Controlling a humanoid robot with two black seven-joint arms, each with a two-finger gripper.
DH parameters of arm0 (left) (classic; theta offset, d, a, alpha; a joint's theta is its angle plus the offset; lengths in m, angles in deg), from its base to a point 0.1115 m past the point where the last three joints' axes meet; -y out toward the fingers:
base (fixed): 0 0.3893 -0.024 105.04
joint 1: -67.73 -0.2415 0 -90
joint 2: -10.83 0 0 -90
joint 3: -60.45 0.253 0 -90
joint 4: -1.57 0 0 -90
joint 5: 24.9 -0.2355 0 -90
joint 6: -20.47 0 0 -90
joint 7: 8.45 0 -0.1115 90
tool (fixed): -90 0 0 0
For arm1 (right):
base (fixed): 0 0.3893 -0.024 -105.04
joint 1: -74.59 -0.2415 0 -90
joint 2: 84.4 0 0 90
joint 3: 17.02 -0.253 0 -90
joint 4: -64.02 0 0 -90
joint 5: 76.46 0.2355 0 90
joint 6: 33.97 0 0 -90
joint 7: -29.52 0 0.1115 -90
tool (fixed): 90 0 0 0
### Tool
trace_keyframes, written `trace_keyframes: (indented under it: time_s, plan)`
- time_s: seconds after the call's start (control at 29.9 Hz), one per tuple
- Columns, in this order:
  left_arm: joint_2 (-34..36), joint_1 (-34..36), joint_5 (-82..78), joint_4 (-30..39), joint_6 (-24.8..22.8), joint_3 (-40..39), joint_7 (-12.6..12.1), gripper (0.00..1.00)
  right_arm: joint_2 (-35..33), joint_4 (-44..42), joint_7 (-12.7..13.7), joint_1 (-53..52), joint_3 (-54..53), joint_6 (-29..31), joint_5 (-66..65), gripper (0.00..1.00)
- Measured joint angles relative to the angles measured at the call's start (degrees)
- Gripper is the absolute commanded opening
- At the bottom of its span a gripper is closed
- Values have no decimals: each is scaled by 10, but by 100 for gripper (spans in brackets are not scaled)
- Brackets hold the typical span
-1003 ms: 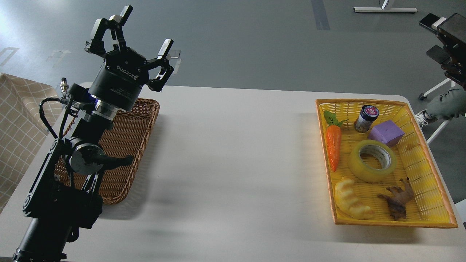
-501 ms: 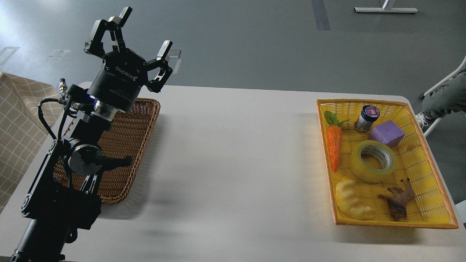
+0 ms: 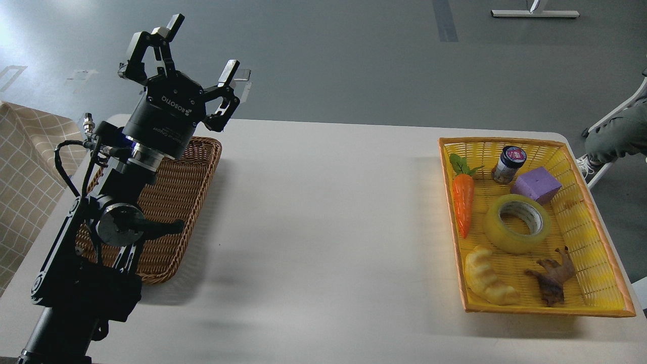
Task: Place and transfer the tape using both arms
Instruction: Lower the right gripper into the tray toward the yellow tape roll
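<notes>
1. Tape (image 3: pixel 517 223): lies flat in the yellow basket (image 3: pixel 601 283), hole up, near the basket's middle. Nothing grips it.
2. Neighbours of the tape: the purple block (image 3: pixel 536 185) is just behind it, the carrot (image 3: pixel 463 199) lies to its left, the bread toy (image 3: pixel 487 276) sits at the near left, and the brown animal figure (image 3: pixel 552 276) sits at the near right. A small jar (image 3: pixel 508 164) with a dark lid stands upright near the basket's far rim.
3. Yellow basket: rests on the right part of the table (image 3: pixel 323 227), close to its right edge.
4. Left arm (image 3: pixel 106 222): rises from the lower left corner of the view and crosses in front of the brown basket (image 3: pixel 182 202).
5. Left hand (image 3: pixel 197 48): held high above the table's far left part, fingers (image 3: pixel 228 71) spread wide apart, holding nothing. It is well apart from the tape, which lies on the opposite side of the table.
6. Brown basket: woven, set on the left part of the table; the arm hides much of it.
7. Right hand: not in view.
8. Checked cloth (image 3: pixel 25 172): hangs beside the table at the left edge of the view.
</notes>
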Motion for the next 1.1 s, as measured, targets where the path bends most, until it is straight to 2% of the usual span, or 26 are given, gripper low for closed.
trace_keyframes:
  time_s: [0.27, 0.53, 0.8, 1.1]
  plan:
    - [-2, 0, -2, 0, 14, 1, 0, 98, 3, 0, -2, 65, 4, 0, -87, 100]
    - [-1, -5, -2, 0, 15, 0, 0, 98, 69, -8, -1, 90, 44, 0, -139, 99]
    - [-1, -11, -2, -1, 15, 0, 0, 98, 112, -14, 0, 90, 76, 0, -165, 99]
    - [-1, -11, -2, -4, 15, 0, 0, 98, 154, -65, -1, 63, 113, 0, -207, 98]
